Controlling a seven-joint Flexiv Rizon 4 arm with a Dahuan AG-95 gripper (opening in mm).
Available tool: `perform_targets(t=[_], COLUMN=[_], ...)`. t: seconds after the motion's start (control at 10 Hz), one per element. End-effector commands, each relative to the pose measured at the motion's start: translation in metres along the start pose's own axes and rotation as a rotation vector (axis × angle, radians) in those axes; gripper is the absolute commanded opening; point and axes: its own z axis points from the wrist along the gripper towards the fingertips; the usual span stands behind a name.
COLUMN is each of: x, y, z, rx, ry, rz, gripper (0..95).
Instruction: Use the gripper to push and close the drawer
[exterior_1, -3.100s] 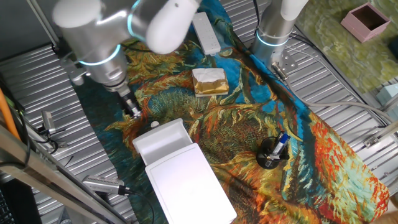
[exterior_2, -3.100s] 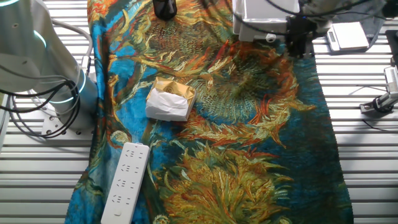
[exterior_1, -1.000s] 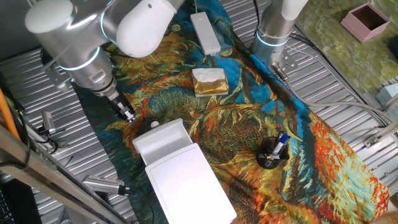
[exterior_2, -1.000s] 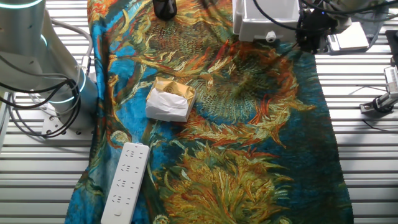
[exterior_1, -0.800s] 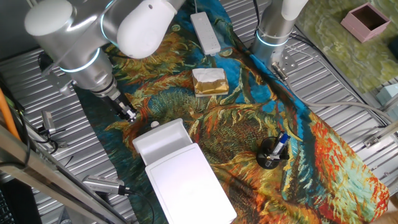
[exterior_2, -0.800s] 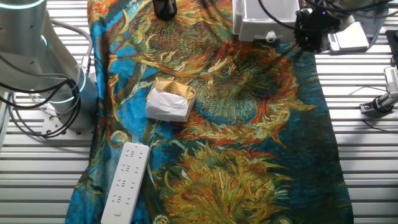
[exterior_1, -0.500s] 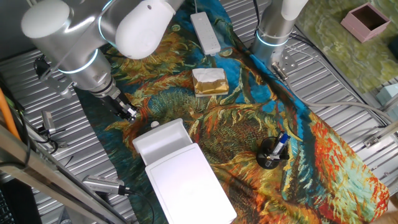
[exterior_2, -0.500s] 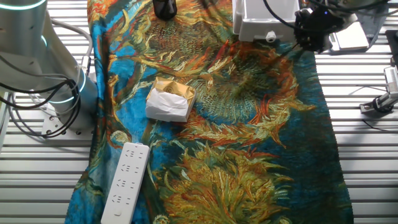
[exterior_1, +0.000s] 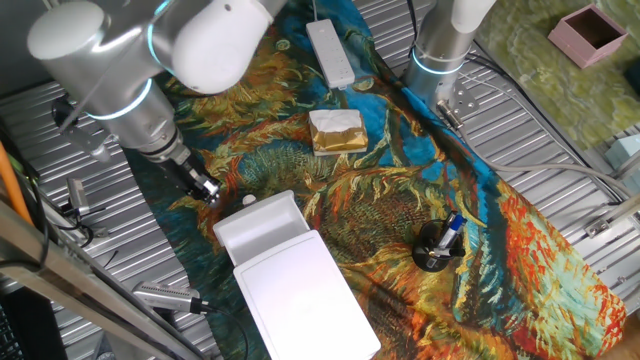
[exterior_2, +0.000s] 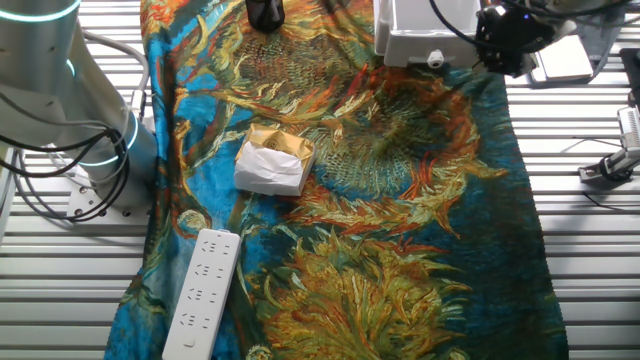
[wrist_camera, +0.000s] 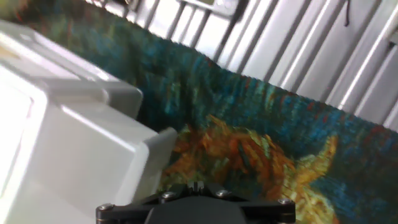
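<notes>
Hand view, drawer (wrist_camera: 68, 143) open, gripper (exterior_1: 207, 190) beside knob (exterior_1: 248, 201)

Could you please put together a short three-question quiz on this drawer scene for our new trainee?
1. True or false: the drawer is already pushed fully into its white box.
2. Multiple choice: where is the gripper relative to the drawer's knob? A) gripping it, B) beside it and apart from it, C) inside the drawer.
3. Fill in: between the drawer and the white power strip on the cloth sits a gold-and-white ____.

Key
1. False: the drawer sticks out of the box, its tray open to view.
2. B: it hovers over the cloth off to the side of the knob.
3. Block.
</notes>
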Motion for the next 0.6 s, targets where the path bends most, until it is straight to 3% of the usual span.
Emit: perform_targets(t=[0.1,0.3,0.6], x=[-0.003,-0.005,-0.007], y=[0.009,0.018,0.031], z=[0.001,0.004,0.012], rx=[-0.025,-0.056,-0.068], ry=[-0.017,-0.027,-0.031], rz=[0.137,0.184,0.220], gripper=[0.0,0.0,0.0])
